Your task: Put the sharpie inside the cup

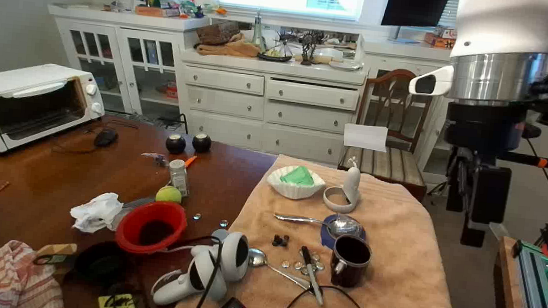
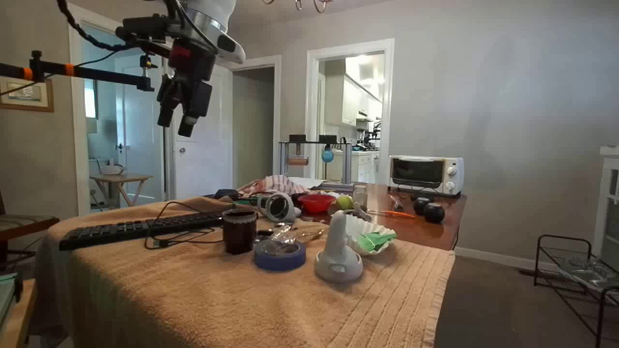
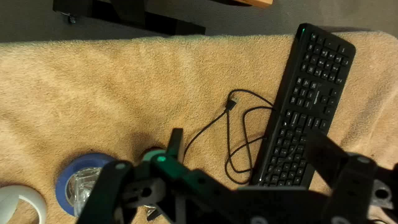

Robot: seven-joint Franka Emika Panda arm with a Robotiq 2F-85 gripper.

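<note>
Currently, the black gripper point(image 2: 175, 124) is spread wide. Well below, the slim grey-and-black marker point(image 1: 313, 278) should be pinched crosswise, mid-barrel.

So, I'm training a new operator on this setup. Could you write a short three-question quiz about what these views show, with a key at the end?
1. Multiple choice: in an exterior view, where is the sharpie?
a) inside the red bowl
b) beside the dark mug, outside it
c) on top of the toaster oven

2. True or false: the gripper is open and holds nothing.

3. Fill in the blank: in the wrist view, a black ____ lies on the towel, with a cable looping beside it.

Key: 1 b; 2 true; 3 keyboard.
</note>
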